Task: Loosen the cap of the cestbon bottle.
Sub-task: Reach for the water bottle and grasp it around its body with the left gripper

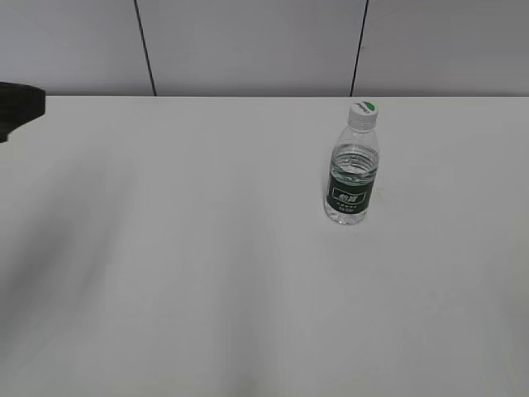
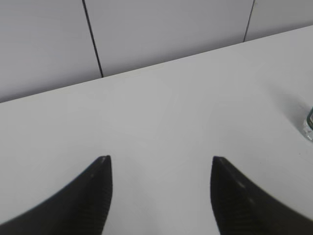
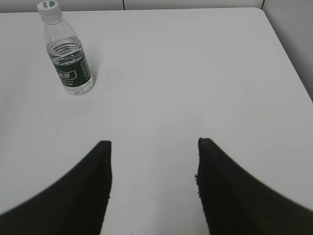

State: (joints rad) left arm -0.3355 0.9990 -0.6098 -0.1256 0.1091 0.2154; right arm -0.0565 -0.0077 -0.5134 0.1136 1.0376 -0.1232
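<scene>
The right gripper (image 3: 154, 142) hangs over bare table (image 3: 195, 73) with its two dark fingers (image 3: 98, 166) spread wide apart and nothing between them. From its own camera the cestbon bottle (image 3: 68, 58) stands well ahead of those fingers and off to the left of them, clear of both, upright on the table.

The left gripper (image 2: 161, 159) is likewise parted, dark fingers (image 2: 98, 181) held wide with only white tabletop showing in the gap. Ahead and far to the right of it, at the very edge of its view, a sliver of the bottle's base (image 2: 309, 125) peeks in, well apart from the fingers.

Seen from across the room, the bottle (image 1: 353, 178) stands alone on the white table (image 1: 207, 248), toward the back edge near the grey panelled wall (image 1: 248, 41). The cap (image 1: 364, 114) sits on its neck, white with a green mark on top. A dark piece of the left arm (image 1: 18, 106) juts in far to the left of the bottle, nowhere near it.
</scene>
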